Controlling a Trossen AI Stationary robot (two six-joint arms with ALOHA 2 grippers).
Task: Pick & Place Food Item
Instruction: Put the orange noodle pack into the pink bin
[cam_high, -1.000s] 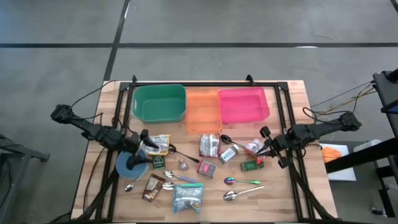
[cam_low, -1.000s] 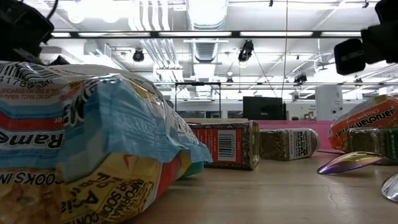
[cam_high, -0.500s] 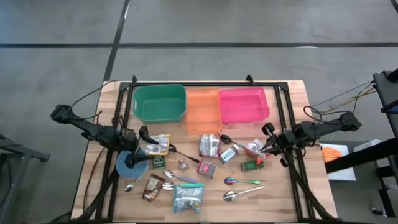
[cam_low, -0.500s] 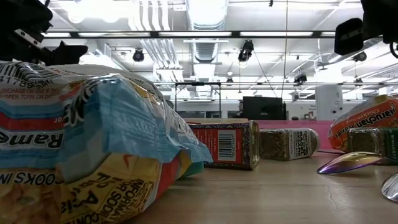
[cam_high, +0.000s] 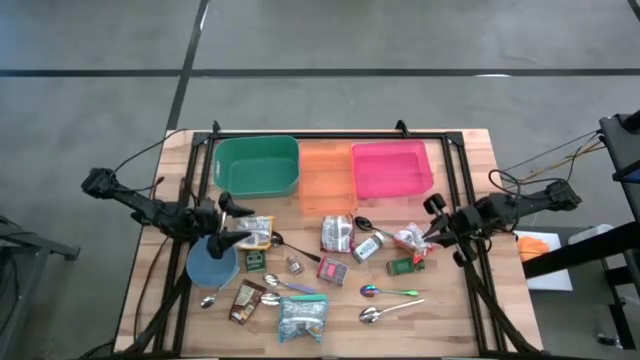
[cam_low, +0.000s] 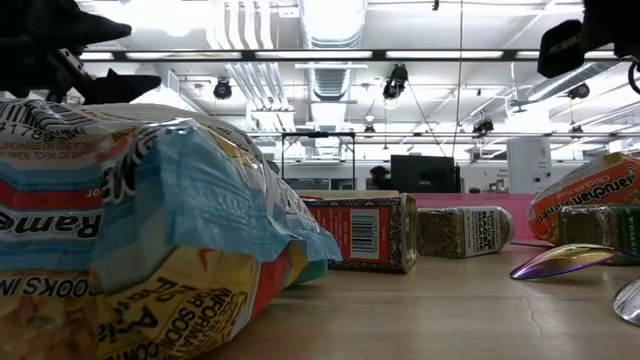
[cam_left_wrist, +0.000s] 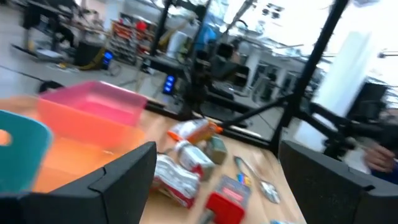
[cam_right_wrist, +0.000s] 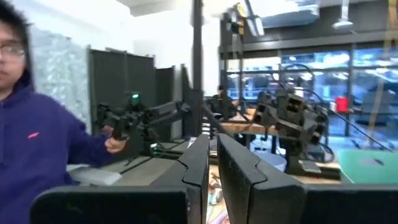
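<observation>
Food items lie flat on the wooden table (cam_high: 460, 310): a yellow packet (cam_high: 257, 232), a silver packet (cam_high: 336, 233), a red box (cam_high: 332, 271), a ramen packet (cam_high: 302, 318) and a red-and-white packet (cam_high: 409, 238). My left gripper (cam_high: 236, 222) stands open at the table's left, above the blue plate (cam_high: 211, 265) and next to the yellow packet, with nothing between its fingers (cam_left_wrist: 112, 180). My right gripper (cam_high: 432, 218) is shut at the table's right, beside the red-and-white packet, holding nothing (cam_right_wrist: 213, 168).
A green bin (cam_high: 257, 166), an orange bin (cam_high: 326, 176) and a pink bin (cam_high: 391, 169) stand in a row at the far side. Spoons (cam_high: 388, 292), small jars (cam_high: 368, 247) and a green box (cam_high: 405, 265) lie among the food. A person in a purple hoodie (cam_right_wrist: 43, 143) is beyond the table.
My left gripper has tipped up from slanting down over the blue plate to about level, and its wrist has turned; more of the plate now shows. My right gripper has risen a little and tipped its fingers upward. Neither has opened or shut. No item has moved.
</observation>
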